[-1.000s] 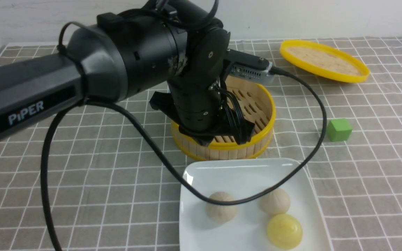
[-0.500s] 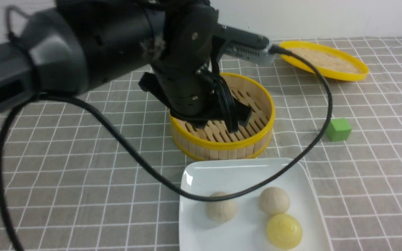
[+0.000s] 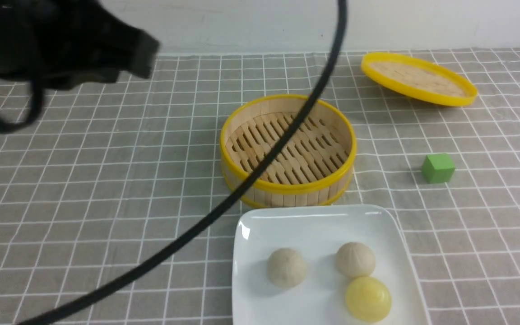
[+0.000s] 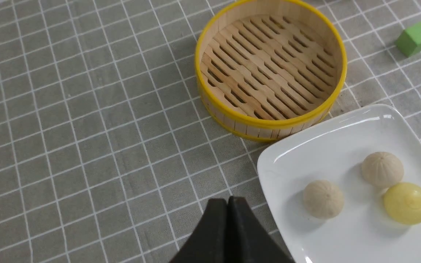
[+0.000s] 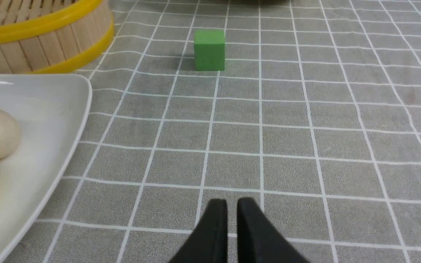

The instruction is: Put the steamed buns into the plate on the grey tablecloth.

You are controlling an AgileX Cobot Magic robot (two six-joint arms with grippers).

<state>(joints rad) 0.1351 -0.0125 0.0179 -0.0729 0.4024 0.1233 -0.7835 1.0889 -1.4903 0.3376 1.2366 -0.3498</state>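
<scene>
Left pincer (image 4: 231, 200) pressed together, empty, right pincer (image 5: 232, 201) slightly apart, empty; all three buns (image 4: 382, 169) sit in plate (image 4: 274, 204), off left pincer's right side, so likely just retreat.

Two pale beige steamed buns (image 3: 286, 268) and a yellow one (image 3: 368, 299), small and domed, sit apart from the rim in a glossy white square plate (image 3: 269, 304) lying flat on the white-checked grey tablecloth (image 3: 178, 271).
</scene>
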